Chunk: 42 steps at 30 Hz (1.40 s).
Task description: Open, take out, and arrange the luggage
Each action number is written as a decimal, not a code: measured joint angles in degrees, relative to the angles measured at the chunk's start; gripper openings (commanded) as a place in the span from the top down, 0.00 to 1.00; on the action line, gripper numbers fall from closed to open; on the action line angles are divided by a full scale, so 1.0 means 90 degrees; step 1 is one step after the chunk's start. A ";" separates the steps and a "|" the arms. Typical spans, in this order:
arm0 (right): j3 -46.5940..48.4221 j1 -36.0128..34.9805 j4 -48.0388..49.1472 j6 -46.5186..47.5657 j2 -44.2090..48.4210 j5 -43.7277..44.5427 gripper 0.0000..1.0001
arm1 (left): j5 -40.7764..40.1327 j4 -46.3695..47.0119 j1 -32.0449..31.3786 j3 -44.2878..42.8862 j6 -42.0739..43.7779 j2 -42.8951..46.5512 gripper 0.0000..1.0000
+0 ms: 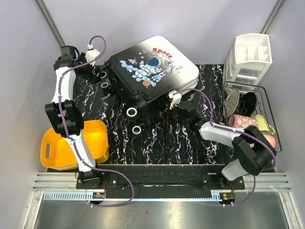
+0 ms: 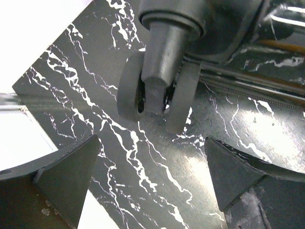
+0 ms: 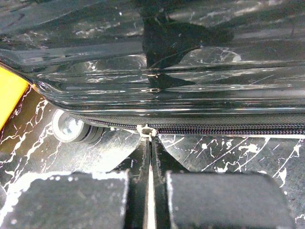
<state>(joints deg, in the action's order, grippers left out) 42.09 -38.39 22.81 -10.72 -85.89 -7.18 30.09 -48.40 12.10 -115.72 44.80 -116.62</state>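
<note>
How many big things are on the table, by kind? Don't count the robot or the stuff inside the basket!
Suitcase: 1
Yellow bin: 1
White organizer: 1
Wire basket: 1
Total: 4

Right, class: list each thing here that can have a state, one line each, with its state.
luggage: closed, lying flat, astronaut panel up.
zipper: zipped along the visible stretch.
left gripper: open, holding nothing, at a wheel.
right gripper: shut on the zipper pull.
yellow bin: upright, visible part empty.
white organizer: upright, compartments look empty.
wire basket: filled with items.
</note>
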 measured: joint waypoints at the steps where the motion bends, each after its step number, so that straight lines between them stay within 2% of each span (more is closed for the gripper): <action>1: 0.0000 0.0010 -0.0002 0.0002 0.0000 -0.0002 1.00 | 0.0029 0.0029 -0.0002 -0.0058 -0.0002 -0.0073 0.02; 8: 0.0005 0.0053 -0.0002 0.0032 0.0000 -0.0036 1.00 | 0.0316 0.0430 -0.0112 -0.0255 -0.0141 -0.0418 0.06; 13: 0.0107 0.0090 -0.0022 0.0075 -0.0068 -0.0058 1.00 | 0.0352 0.0692 -0.0262 -0.0330 -0.0238 -0.0738 0.18; 15: 0.0168 0.0121 -0.0044 0.0097 -0.0119 -0.0058 1.00 | 0.0369 0.0741 -0.0308 -0.0352 -0.0255 -0.0850 0.17; 17: 0.0216 0.0136 -0.0070 0.0114 -0.0170 -0.0053 1.00 | 0.0374 0.0777 -0.0367 -0.0352 -0.0255 -0.0916 0.24; 19: 0.0299 0.0148 -0.0172 0.0117 -0.0240 -0.0053 1.00 | 0.0374 0.0821 -0.0423 -0.0352 -0.0267 -0.0935 0.35; 20: 0.0345 0.0158 -0.0223 0.0117 -0.0282 -0.0056 1.00 | 0.0379 0.0838 -0.0447 -0.0352 -0.0270 -0.0935 0.50; 22: 0.0459 0.0189 -0.0318 0.0114 -0.0374 -0.0102 1.00 | 0.0393 0.0971 -0.0474 -0.0345 -0.0155 -0.0930 0.69; 23: 0.0508 0.0209 -0.0386 0.0109 -0.0413 -0.0136 1.00 | 0.0420 0.1110 -0.0474 -0.0304 -0.0024 -0.0913 0.84; 26: 0.0670 0.0277 -0.0610 0.0114 -0.0554 -0.0238 1.00 | 0.0466 0.1498 -0.0471 0.0158 0.0163 -0.0646 1.00; 32: 0.1132 0.0537 -0.1059 0.0440 -0.0850 -0.0707 1.00 | 0.0325 0.2237 -0.0393 0.1423 0.0007 0.0100 1.00; 42: 0.2601 0.1229 -0.2110 0.1411 -0.1863 -0.2329 1.00 | 0.0471 0.2841 0.0406 0.3728 -0.1564 0.1843 1.00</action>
<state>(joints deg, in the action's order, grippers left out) 65.49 -27.33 3.81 1.98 -102.65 -28.14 34.33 -22.83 15.75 -82.17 30.72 -100.03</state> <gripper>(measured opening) 0.009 0.560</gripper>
